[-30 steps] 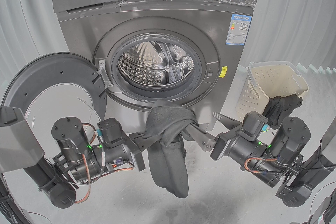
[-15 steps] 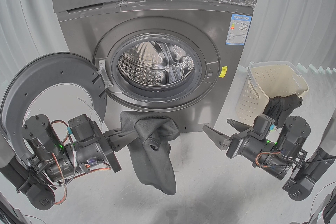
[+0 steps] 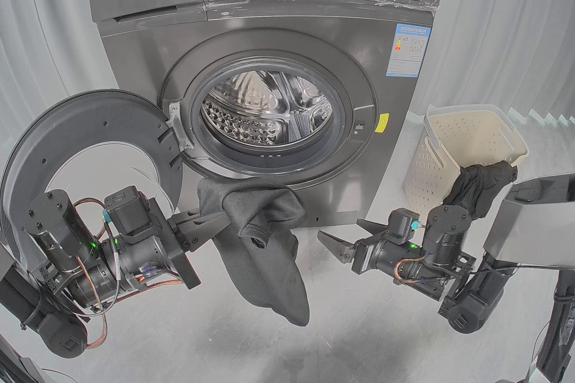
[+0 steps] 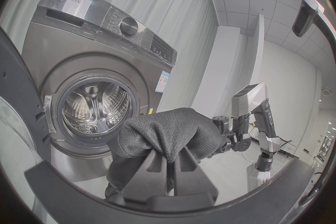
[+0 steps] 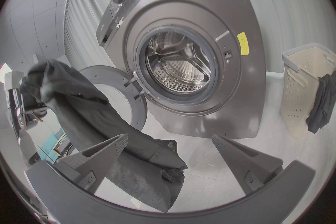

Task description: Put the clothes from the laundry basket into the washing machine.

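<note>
The washing machine (image 3: 150, 43) has its drum mouth (image 3: 269, 109) unblocked, with the door (image 3: 90, 118) swung wide left. A dark garment (image 3: 257, 258) hangs just below the rim; open floor (image 3: 359, 324) lies between it and the laundry basket (image 3: 473, 139).

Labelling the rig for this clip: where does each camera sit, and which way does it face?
Head view: on the head, looking forward and down at the washing machine; both arms show, left gripper shut on the dark garment, right gripper open.
Left wrist view: on the left wrist, facing the drum past its own fingers and the garment; the right arm farther off.
Right wrist view: on the right wrist, facing the machine, with the laundry basket to the right of its open fingers.
Shared: all three show drum and garment.
</note>
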`<state>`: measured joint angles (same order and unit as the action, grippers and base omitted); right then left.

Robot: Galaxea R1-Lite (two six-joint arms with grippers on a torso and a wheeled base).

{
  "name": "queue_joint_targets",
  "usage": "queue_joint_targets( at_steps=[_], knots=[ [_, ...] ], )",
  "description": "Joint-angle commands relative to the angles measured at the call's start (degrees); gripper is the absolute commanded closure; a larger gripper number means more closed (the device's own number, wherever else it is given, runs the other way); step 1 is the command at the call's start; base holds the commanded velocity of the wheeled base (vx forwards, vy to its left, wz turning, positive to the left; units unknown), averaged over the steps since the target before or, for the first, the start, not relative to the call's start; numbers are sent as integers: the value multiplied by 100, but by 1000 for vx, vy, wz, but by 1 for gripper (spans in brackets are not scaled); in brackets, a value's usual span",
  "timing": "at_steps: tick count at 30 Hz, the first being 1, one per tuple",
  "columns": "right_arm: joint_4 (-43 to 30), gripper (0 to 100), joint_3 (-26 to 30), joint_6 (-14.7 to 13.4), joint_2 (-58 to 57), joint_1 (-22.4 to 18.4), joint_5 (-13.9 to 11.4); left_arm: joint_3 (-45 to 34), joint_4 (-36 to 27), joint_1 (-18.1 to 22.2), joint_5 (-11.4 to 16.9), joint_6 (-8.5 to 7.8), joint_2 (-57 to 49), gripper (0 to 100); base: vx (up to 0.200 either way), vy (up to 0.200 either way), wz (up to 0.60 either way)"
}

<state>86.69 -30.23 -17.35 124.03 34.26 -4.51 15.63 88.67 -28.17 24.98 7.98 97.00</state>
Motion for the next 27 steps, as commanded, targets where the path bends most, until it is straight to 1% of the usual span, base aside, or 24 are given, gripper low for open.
queue_joint_targets(
  at_steps=[1,4,7,10,11,14,17,18,22,27],
  knots=[
    [-266,0,-545,47,728,37,-41,2,1,-4,60,1,-15,100,0,0,0],
    [-398,0,-712,47,772,81,-59,-7,1,-4,121,1,-6,100,0,0,0],
    [-469,0,-774,47,772,301,-76,2,1,14,130,10,29,100,0,0,0],
    [-460,0,-686,109,772,538,-59,2,1,66,139,10,38,100,0,0,0],
    [-460,0,-677,118,772,547,-50,2,1,66,139,10,38,100,0,0,0],
    [-328,0,-229,170,684,864,-85,10,1,84,139,10,38,100,0,0,0],
    [-266,0,-88,179,667,969,-85,10,1,84,139,10,38,100,0,0,0],
    [-126,0,9,223,675,1092,-85,19,1,84,139,10,38,100,0,0,0],
    [59,0,53,267,755,1321,-59,28,1,84,139,10,38,100,0,0,0],
    [155,0,9,267,772,1400,-68,28,1,93,139,19,29,100,0,0,0]
  ],
)
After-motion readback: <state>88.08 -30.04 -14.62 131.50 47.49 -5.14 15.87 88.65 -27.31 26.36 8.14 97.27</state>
